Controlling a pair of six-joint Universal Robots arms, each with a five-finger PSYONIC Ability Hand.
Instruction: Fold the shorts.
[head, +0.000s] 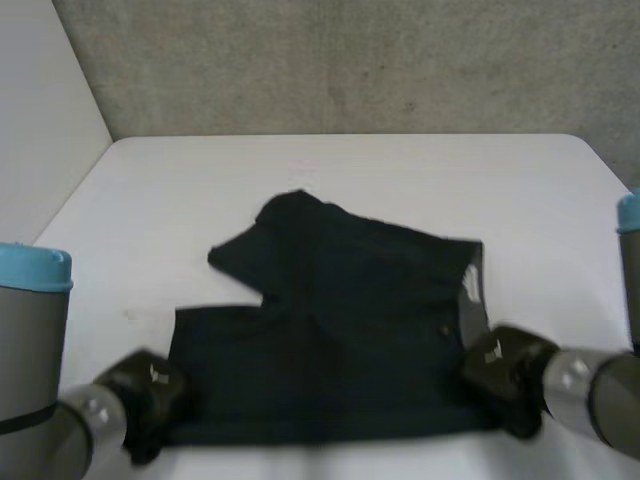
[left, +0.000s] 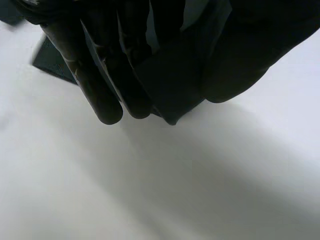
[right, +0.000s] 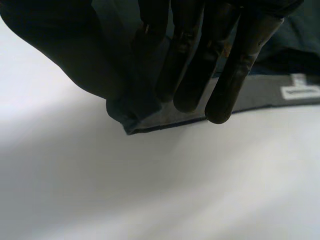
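Observation:
Dark navy shorts (head: 340, 330) lie spread on the white table (head: 360, 170), one leg angled toward the far left and the waistband at the right. My left hand (head: 150, 395) is at the near left corner of the cloth. In the left wrist view its fingers (left: 107, 100) and thumb pinch a fold of the shorts (left: 170, 85). My right hand (head: 500, 370) is at the near right corner, by the waistband. In the right wrist view its fingers (right: 220, 85) and thumb pinch the waistband corner (right: 140, 112), lifted slightly off the table.
A grey wall (head: 350, 60) stands behind the table's far edge. A white panel (head: 40, 110) closes off the far left. Bare tabletop surrounds the shorts on the far side and at both sides.

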